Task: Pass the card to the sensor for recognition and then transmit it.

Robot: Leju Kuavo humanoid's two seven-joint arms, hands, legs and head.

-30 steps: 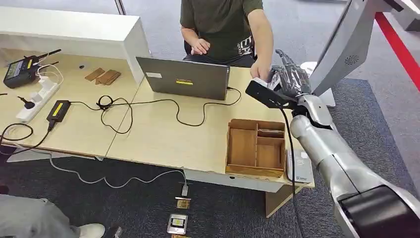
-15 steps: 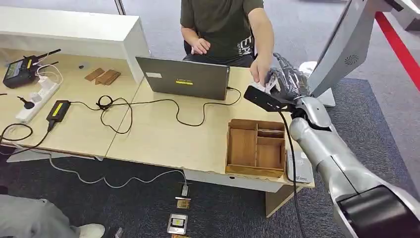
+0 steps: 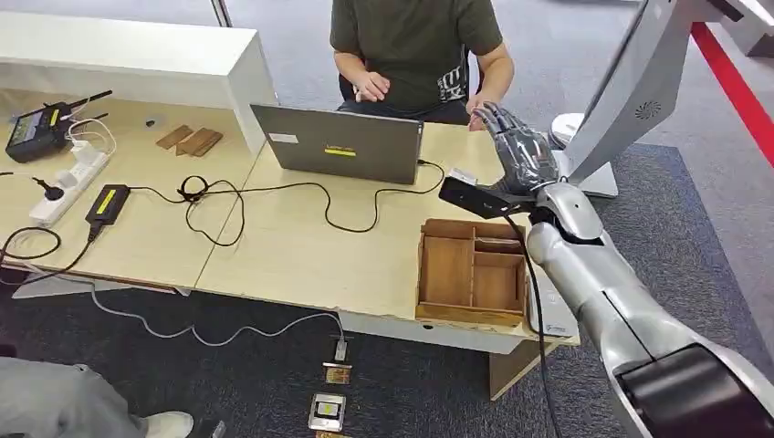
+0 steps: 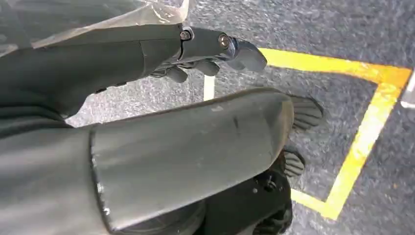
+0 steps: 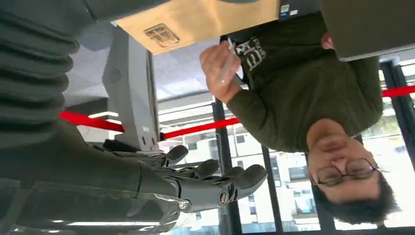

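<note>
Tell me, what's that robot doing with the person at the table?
The robot is stretching its right robot hand out over the wooden table, toward a person sitting behind a laptop. That robot hand is open with its fingers spread and holds nothing. The person's hand is holding a small pale card, pulled in close to their body. The left robot hand just hangs down over the floor, holding nothing.

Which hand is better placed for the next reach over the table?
Right, probably. The right hand is raised at the far edge of the table, fingers spread and empty. The left hand hangs over the floor.
</note>
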